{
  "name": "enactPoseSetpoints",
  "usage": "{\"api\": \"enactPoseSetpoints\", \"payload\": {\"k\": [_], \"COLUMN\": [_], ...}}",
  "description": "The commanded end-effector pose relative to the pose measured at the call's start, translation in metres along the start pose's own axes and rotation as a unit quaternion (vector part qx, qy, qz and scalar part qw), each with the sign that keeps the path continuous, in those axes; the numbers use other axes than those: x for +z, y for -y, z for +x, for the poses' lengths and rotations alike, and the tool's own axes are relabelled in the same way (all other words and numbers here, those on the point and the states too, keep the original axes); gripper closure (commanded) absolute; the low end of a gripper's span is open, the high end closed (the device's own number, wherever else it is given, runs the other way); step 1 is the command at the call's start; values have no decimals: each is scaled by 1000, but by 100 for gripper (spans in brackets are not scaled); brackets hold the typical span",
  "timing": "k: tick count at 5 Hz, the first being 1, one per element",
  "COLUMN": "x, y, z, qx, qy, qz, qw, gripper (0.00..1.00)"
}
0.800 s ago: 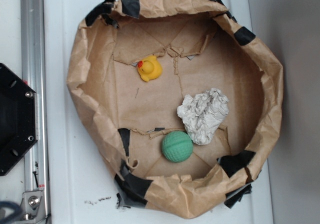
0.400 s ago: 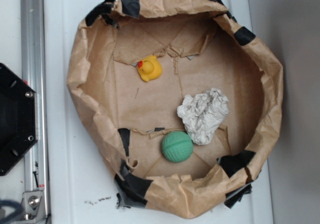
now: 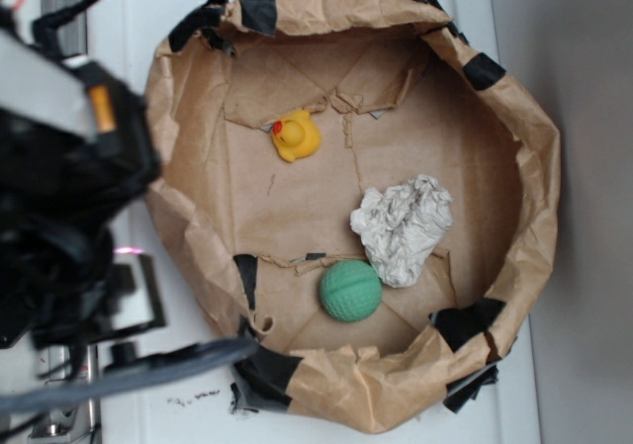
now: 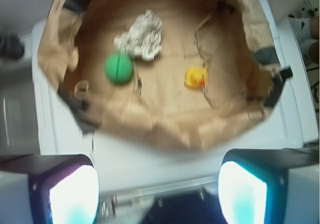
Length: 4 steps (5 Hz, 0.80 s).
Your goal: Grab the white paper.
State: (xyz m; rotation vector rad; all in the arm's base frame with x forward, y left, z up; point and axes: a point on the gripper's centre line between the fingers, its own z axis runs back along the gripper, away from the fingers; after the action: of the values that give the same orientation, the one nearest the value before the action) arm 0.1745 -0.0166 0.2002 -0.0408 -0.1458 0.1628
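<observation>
Crumpled and off-white, the white paper (image 3: 403, 228) lay inside the brown paper basin (image 3: 534, 167), touching the green ball (image 3: 350, 290) — judged light, soft and springy, best pinched across its lumpy middle. The tool (image 4: 158, 191) was seen spread wide, nothing held — well apart from it.

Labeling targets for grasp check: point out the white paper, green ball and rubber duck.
white paper (image 3: 401, 226), exterior view, middle of the crumpled wad.
green ball (image 3: 349, 290), exterior view, centre of its top surface.
rubber duck (image 4: 195, 77), wrist view, middle of its yellow body.
</observation>
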Motion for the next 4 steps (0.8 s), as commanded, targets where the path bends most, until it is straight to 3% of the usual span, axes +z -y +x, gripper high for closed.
{"api": "enactPoseSetpoints", "payload": {"k": [1,2,3,4], "x": [-54,-88,-121,-154], "y": [-5,3,14,33], "z": [66,90,110,115], "qx": [156,182,184,151], "qy": [106,80,69,42], "qz": [-11,-32,-17,-30], "qw": [982,980,980,987], "gripper": [0,0,0,0]}}
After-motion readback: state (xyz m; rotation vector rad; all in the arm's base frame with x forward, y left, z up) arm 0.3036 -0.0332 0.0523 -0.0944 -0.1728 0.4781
